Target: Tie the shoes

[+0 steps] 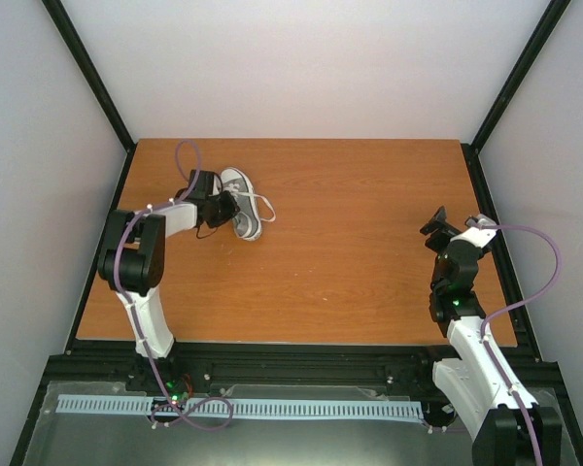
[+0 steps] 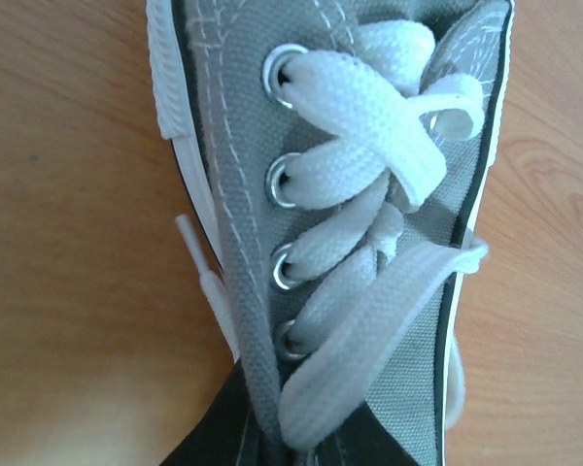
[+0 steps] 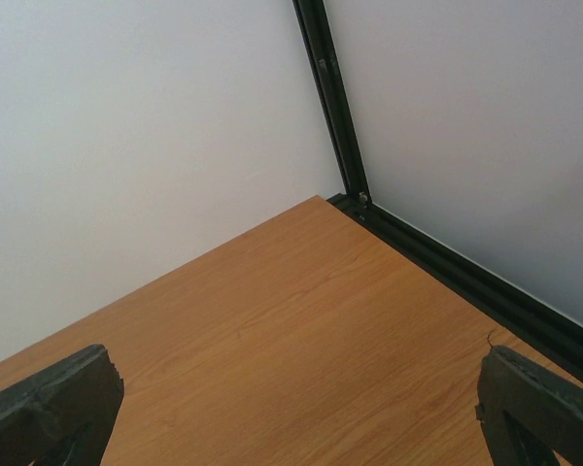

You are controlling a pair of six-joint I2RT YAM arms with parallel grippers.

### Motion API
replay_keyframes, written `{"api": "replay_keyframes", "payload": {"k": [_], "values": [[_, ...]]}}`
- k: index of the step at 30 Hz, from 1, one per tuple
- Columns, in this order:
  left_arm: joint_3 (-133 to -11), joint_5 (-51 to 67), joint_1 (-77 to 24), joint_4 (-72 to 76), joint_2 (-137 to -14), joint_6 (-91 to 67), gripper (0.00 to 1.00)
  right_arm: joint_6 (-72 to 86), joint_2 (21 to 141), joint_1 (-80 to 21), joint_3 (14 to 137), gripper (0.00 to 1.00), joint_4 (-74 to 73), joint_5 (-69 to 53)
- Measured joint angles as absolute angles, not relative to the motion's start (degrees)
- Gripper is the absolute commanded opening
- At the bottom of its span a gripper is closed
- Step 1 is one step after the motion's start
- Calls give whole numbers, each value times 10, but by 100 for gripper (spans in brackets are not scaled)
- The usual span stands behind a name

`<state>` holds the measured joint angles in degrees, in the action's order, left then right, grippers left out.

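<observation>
Sneaker (image 1: 241, 202) on worktop (image 1: 350, 252), far left. Risk: left claw (image 2: 293, 445), narrow on one lace (image 2: 369, 320), looks to catch the canvas edge too, so a pull could drag the sneaker rather than draw lace. Sneaker sits directly under that claw. Right claw (image 3: 291, 400), wide and empty, is well apart at right.

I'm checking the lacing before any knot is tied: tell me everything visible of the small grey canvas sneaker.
The small grey canvas low-top sneaker sits on the wooden table, at its far left side. It shows a ribbed white rubber sole rim, white stitching and metal eyelets. Its flat white laces cross through the eyelets but are untied; one tipped end lies on the table beside the sole. The left gripper is shut on a loose lace strand.
</observation>
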<state>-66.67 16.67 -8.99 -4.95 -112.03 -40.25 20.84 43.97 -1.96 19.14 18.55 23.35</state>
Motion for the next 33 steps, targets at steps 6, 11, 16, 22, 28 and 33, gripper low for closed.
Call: {"api": "replay_keyframes", "payload": {"k": [6,11,16,22,28,33], "values": [[-604,135,-82,-84,-947,-378,1,205,439,-20,199,100,165,231],[-630,119,-30,-150,-773,-320,1,205,439,-20,204,100,160,227],[-646,142,1,-187,-690,-255,1,205,443,-20,205,100,159,219],[-628,249,-51,-212,-683,-246,1,182,474,-19,221,100,170,92],[-532,244,-125,-204,-684,-274,1,163,548,-19,262,100,182,-52],[-454,231,-207,-190,-701,-321,1,153,595,-19,273,100,186,-121]]}}
